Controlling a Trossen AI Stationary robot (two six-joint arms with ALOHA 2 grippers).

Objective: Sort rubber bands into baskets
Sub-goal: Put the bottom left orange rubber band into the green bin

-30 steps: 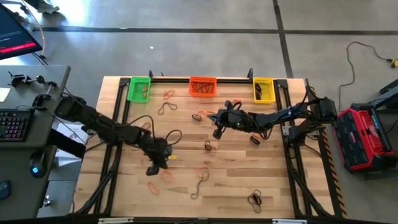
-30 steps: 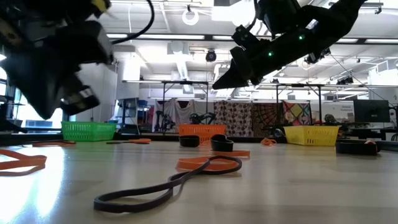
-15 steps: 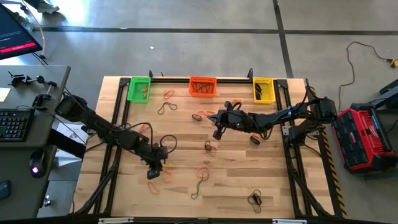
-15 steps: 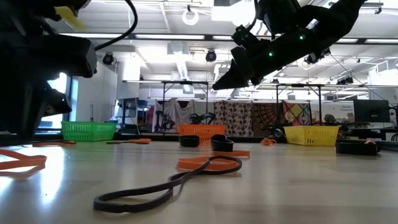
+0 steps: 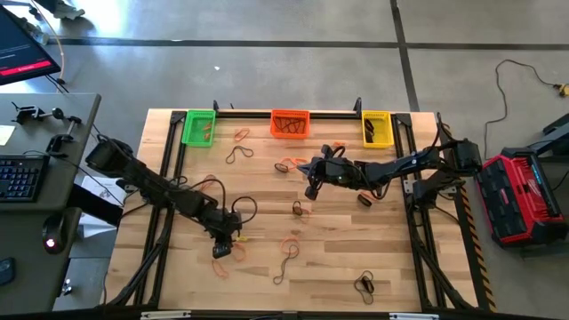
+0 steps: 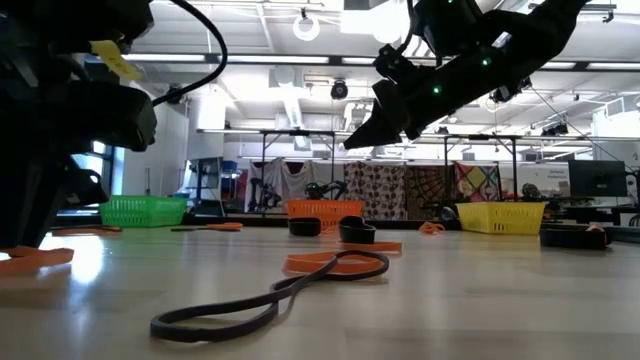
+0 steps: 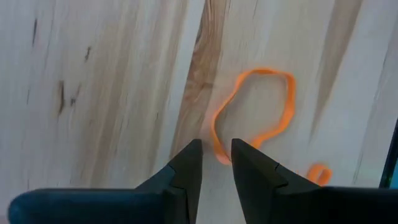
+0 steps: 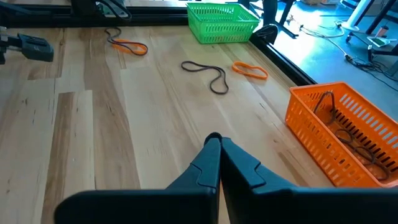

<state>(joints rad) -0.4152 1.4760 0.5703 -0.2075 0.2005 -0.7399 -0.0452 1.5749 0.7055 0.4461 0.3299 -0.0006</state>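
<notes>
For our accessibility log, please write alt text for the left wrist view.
The left gripper hangs just above the pale wooden table, its two dark fingers slightly parted over one end of a thin orange rubber band loop. A second orange band peeks in nearby.

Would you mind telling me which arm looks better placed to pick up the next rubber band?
Left, probably. The left gripper is down at the table, jaws slightly apart over an orange rubber band. The right gripper is shut, raised mid-table with a band beneath its tips.
</notes>
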